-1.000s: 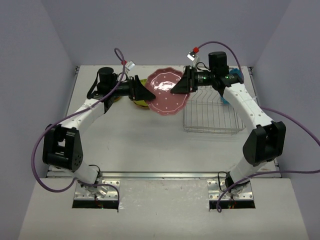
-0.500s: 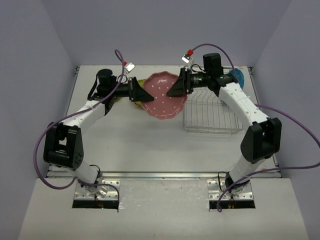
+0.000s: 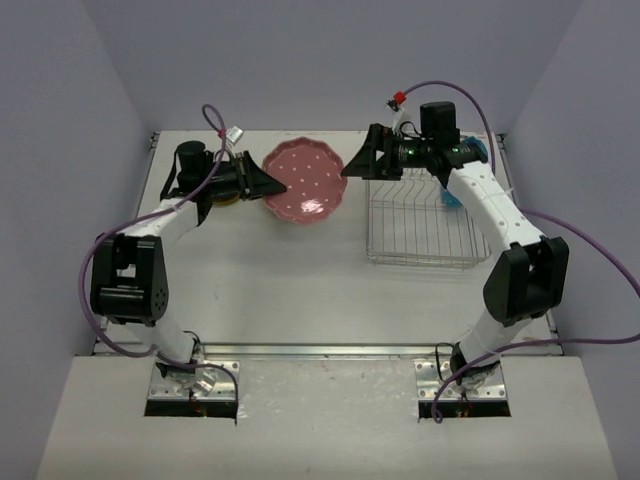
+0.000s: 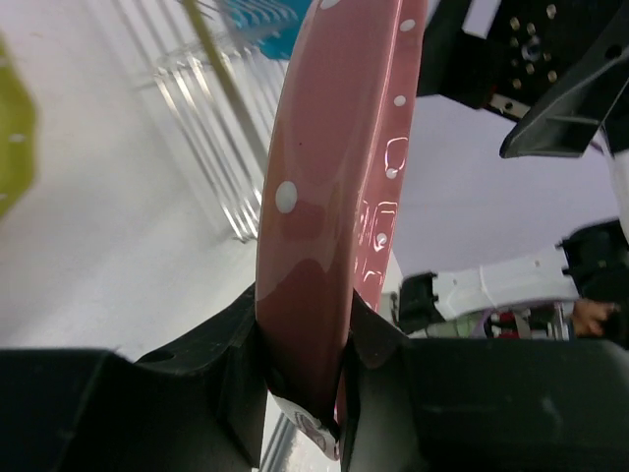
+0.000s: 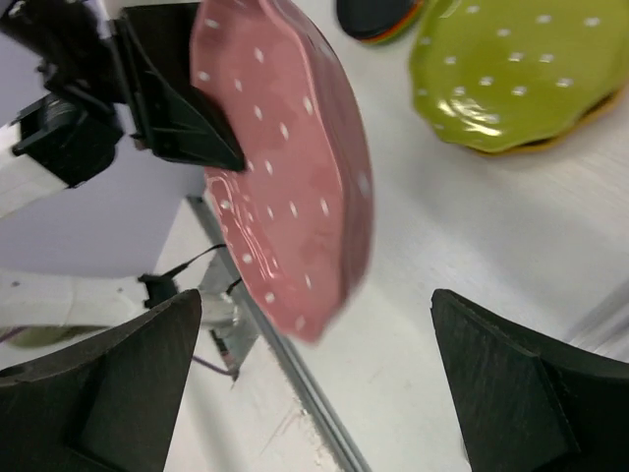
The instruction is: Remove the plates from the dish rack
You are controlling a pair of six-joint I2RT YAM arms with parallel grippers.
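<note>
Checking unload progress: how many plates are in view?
4: pink plate in the left gripper, teal plate in the dish rack, lime plate and black plate on the table. Edges beneath those two suggest hidden ones.

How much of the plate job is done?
Most of it, it seems. The green plate already lies stacked on the table. The left gripper holds the pink plate, out of the rack. A blue plate still stands in the rack.
</note>
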